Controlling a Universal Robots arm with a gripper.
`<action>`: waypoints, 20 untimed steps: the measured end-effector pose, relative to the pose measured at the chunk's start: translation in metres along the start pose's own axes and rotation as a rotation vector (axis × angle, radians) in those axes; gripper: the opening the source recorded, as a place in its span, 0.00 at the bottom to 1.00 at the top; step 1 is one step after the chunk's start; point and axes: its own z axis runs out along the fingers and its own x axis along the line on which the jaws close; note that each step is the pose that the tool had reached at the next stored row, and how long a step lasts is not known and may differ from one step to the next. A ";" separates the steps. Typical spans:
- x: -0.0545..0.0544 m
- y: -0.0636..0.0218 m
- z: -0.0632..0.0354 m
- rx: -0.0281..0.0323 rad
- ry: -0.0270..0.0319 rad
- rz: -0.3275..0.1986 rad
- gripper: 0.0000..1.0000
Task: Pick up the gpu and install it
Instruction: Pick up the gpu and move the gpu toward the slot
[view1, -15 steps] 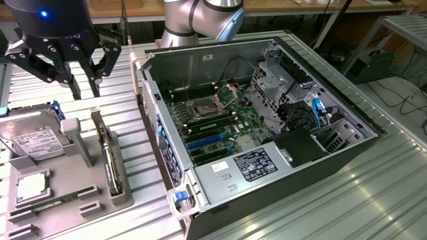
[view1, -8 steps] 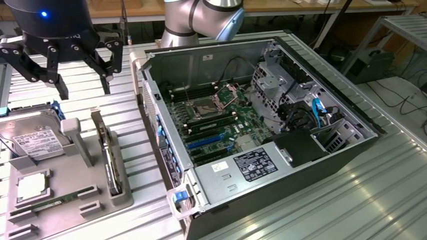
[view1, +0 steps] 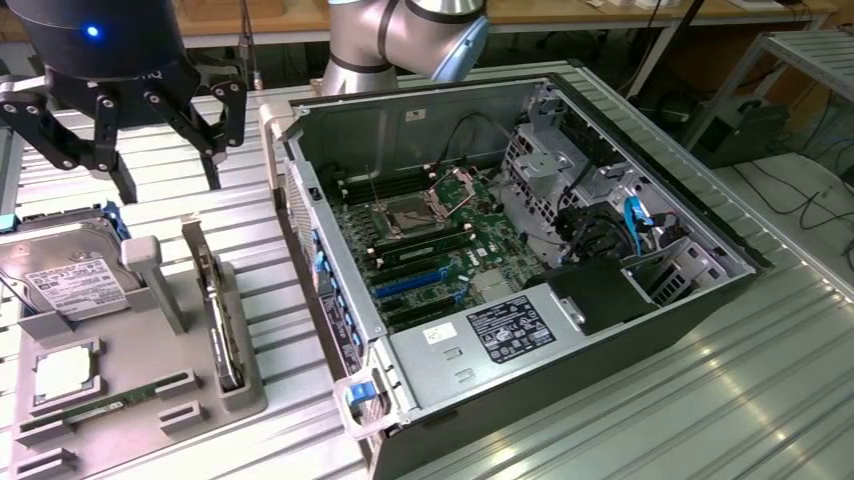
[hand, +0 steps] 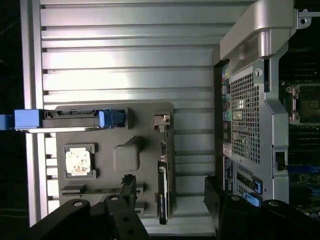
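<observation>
— Over on the grey holder tray (view1: 247, 395), that's the gpu (view1: 218, 310)?

— Yes. It stands on edge in a slot on the side of the tray nearest the open PC case (view1: 534, 260), just beside the case but not touching it. The hard drive (view1: 74, 280), CPU (view1: 63, 372) and memory stick (view1: 114, 405) share the tray.

— Which way does it lie?

— Its long axis runs along the tray, roughly parallel to the case wall. The silver bracket (hand: 161, 124) looks to be at the hard-drive end. The thin top edge faces up.

— And the tool?

— The tool (view1: 140, 170) has its fingers spread wide and holds nothing. It hangs above the bench (view1: 267, 150), apart from the card.

— How will the card handle?

— I'd guess it is light and stiff but delicate. Pinch across the two flat faces near mid-length, on the exposed top edge. Stay off the bracket and the connector edge down in the slot. A thin card could tip if it is gripped off-centre.
</observation>
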 end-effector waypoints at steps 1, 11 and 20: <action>0.000 -0.0001 0.0000 0.0000 0.0001 0.000 0.66; 0.000 -0.0001 0.0000 0.0000 0.0001 0.000 0.66; 0.000 -0.0051 -0.0002 -0.0011 0.0031 -0.068 0.66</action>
